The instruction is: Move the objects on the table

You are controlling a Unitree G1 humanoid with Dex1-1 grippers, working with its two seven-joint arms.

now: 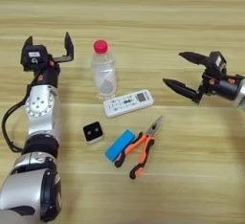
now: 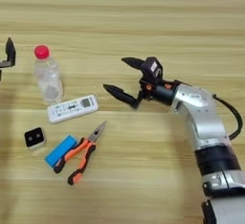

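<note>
Lowest in both views, nearest the camera, lie the pliers [image 1: 141, 151]. They rest flat on the table [image 1: 143, 17], orange handles pointing toward the near edge and the metal nose angled up and to the right. Just beside the handles on their left is the blue block [image 1: 119, 144], lying flat and tilted, touching or almost touching the nearer handle. Further left, apart from the block, sits the small black cube [image 1: 93, 132] with two pale dots on its top face.

Above this group lies the white remote [image 1: 128, 103], set slightly aslant, its small screen at the right end. Just behind its left end stands the clear bottle [image 1: 104, 72], upright, with a red cap.

Left of the bottle, the left gripper [image 1: 48, 46] is on the end of the silver left arm that comes up the left side. Its two black fingers are spread wide with nothing between them, and the nearer finger is a short way from the bottle without touching it.

On the other side, the right gripper [image 2: 123, 79] reaches in from the right, its pointed fingers aimed left toward the remote and bottle. They too are parted and hold nothing, and the lower tip sits near the right end of the remote but clear of it.
</note>
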